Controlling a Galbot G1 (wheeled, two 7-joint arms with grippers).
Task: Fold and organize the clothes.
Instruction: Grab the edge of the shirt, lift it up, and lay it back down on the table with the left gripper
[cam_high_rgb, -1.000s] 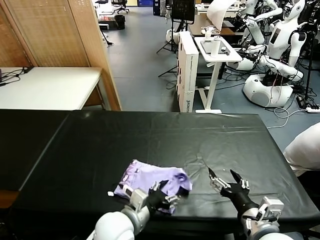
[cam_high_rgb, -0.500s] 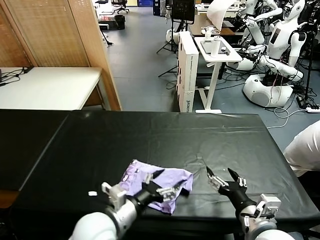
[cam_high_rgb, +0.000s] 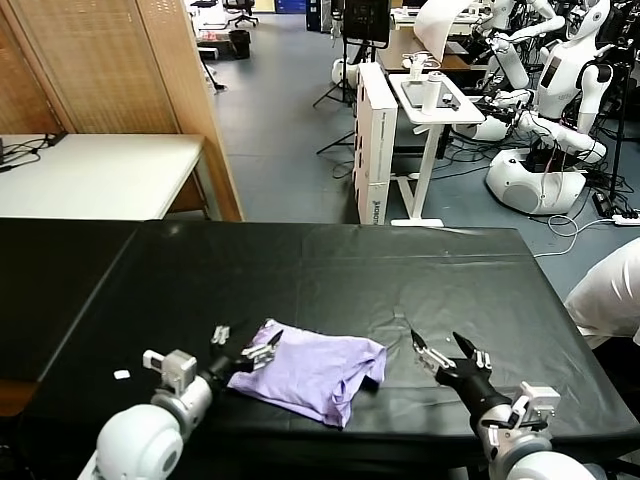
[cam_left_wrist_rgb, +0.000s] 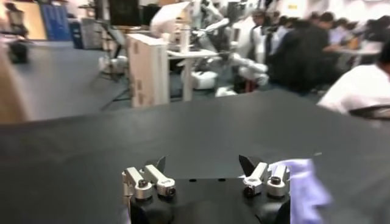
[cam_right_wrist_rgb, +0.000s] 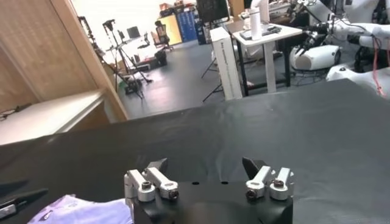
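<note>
The clothes are one pale lavender T-shirt (cam_high_rgb: 315, 372), lying folded into a rough rectangle near the front of the black table (cam_high_rgb: 330, 270). My left gripper (cam_high_rgb: 247, 340) stands open at the shirt's left edge, holding nothing. In the left wrist view, the left gripper (cam_left_wrist_rgb: 203, 165) has bare table between its fingers and the lavender cloth (cam_left_wrist_rgb: 304, 190) lies off to one side. My right gripper (cam_high_rgb: 436, 341) hovers open a short way right of the shirt. The right wrist view shows the right gripper (cam_right_wrist_rgb: 206, 165) empty, with a corner of the shirt (cam_right_wrist_rgb: 85, 212) nearby.
A small white scrap (cam_high_rgb: 121, 375) lies on the table's front left. A person in white (cam_high_rgb: 610, 292) sits at the table's right end. Behind the table are a white table (cam_high_rgb: 100, 172), a wooden screen (cam_high_rgb: 120, 70) and a white stand (cam_high_rgb: 432, 100).
My left arm has swung left, from over the shirt's front right part to its left edge. The shirt now lies free and flatter. The right gripper has hardly moved.
</note>
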